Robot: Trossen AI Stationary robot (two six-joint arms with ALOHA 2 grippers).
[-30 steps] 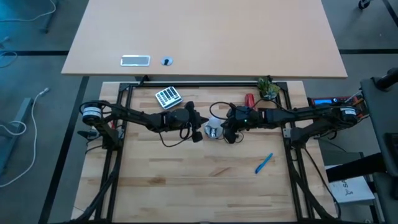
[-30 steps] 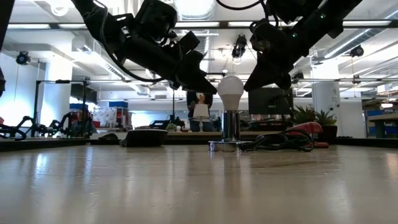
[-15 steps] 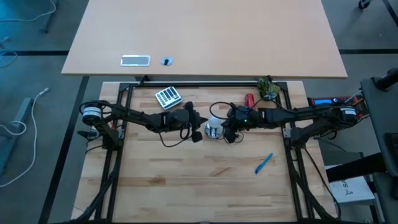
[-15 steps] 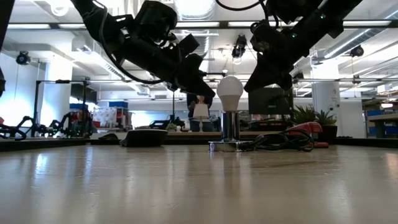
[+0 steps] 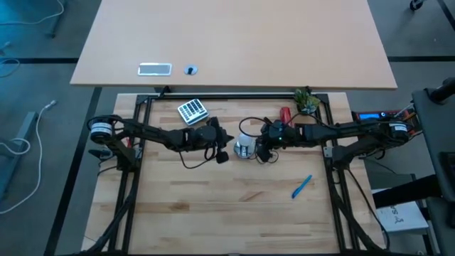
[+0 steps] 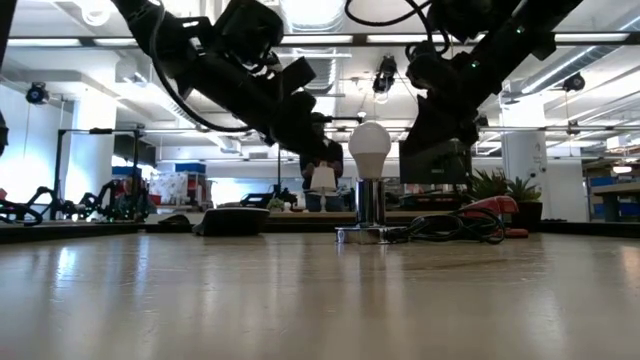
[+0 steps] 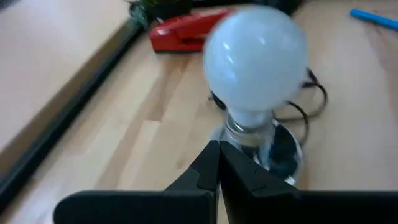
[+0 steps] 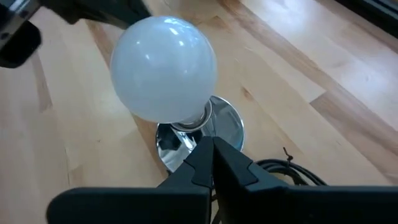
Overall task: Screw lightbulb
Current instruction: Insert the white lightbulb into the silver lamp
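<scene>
The whitish lightbulb (image 6: pixel 370 147) stands upright, its screw end in the shiny silver socket (image 6: pixel 371 212), whose base rests on the table at mid-table. It also shows in the high view (image 5: pixel 244 144). My left gripper (image 6: pixel 333 160) is shut, just to the bulb's left at globe height; in its wrist view (image 7: pixel 219 147) the bulb (image 7: pixel 255 61) lies close ahead. My right gripper (image 5: pixel 261 151) is shut, just to the bulb's right; in its wrist view (image 8: pixel 209 143) the bulb (image 8: pixel 164 67) and the socket (image 8: pixel 214 124) lie close ahead.
A black cord (image 6: pixel 450 228) runs from the socket toward the right. A red stapler (image 5: pixel 285 114) and a small plant (image 5: pixel 306 101) sit at the far right, a calculator (image 5: pixel 191 111) at the far left, and a blue pen (image 5: pixel 301 187) at the near right.
My left gripper has gone down a little and away from the bulb, staying shut. My right gripper has turned at the wrist beside the bulb. The bulb and socket have stayed where they were.
</scene>
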